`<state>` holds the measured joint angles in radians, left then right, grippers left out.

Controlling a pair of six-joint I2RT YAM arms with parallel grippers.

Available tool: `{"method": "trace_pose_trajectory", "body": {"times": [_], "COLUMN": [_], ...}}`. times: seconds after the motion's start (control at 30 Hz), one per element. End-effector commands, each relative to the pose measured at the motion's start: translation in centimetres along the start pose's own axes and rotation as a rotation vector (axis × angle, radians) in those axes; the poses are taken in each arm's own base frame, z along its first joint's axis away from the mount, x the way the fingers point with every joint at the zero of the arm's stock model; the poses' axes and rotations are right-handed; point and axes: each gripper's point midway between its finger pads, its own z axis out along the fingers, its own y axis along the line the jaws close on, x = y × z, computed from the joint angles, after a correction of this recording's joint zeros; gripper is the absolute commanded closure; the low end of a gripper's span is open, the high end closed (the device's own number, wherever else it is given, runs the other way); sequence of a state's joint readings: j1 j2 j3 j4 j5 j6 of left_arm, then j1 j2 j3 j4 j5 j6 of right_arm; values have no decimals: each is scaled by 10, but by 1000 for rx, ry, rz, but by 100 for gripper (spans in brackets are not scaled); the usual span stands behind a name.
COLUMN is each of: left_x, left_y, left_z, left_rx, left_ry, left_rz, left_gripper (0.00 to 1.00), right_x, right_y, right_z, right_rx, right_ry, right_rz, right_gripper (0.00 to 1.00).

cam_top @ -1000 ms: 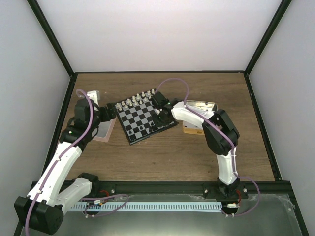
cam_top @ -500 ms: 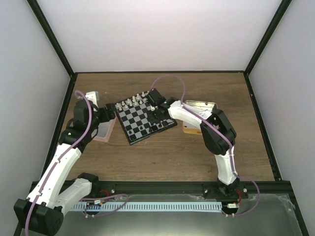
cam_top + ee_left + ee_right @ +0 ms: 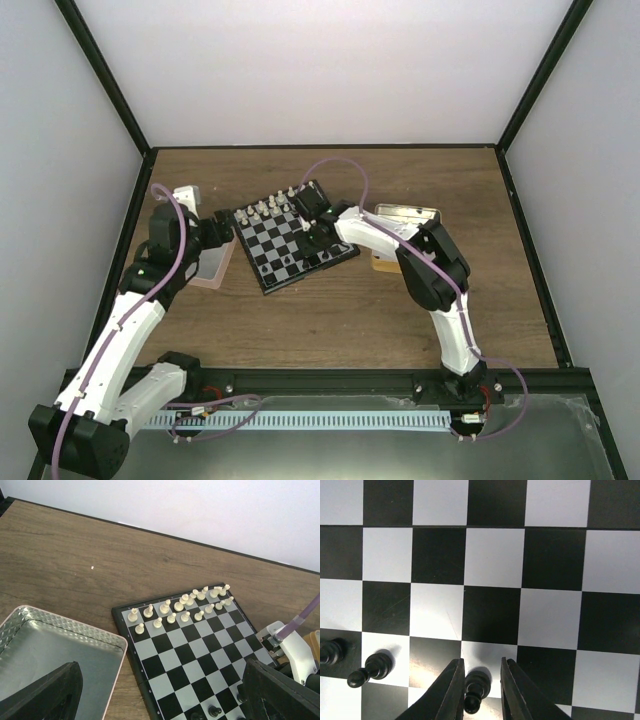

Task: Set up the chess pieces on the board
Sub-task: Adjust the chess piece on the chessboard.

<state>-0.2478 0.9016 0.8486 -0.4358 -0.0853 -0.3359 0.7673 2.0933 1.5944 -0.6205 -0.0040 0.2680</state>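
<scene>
Pink-rimmed tin (image 3: 70, 624) lies under my left jaws (image 3: 213, 238), which are spread wide and idle. On the board (image 3: 275, 245), white pieces (image 3: 180, 602) line the far rows. My right jaws (image 3: 481, 662) have slid inward from the board's right edge and narrowed around a black piece (image 3: 475, 687) standing on a white square. I cannot tell whether they pinch it yet. Black's side looks mostly unset.

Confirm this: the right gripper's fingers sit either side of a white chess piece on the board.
Wrong colour: the chess piece that the right gripper straddles on the board is black, not white. The right wrist view shows it.
</scene>
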Motion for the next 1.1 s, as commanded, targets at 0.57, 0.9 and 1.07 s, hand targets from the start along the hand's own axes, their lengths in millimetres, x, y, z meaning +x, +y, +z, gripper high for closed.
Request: {"method": "trace_pose_trajectory", "body": {"times": [0.57, 0.9, 1.07], "left_x": [-2, -1, 0], "left_y": [1, 1, 1], "left_z": [2, 2, 3], "left_rx": [6, 7, 12], "left_ry": [-11, -8, -5], "left_rz": [-7, -7, -7], "left_gripper": [10, 10, 10], "right_x": [-3, -8, -13], "right_y": [9, 4, 6], "right_z": [-3, 6, -1], "right_rx": [25, 62, 54], "right_ry": [-7, -20, -42], "right_rz": [-31, -28, -21], "right_gripper": [89, 90, 81]}}
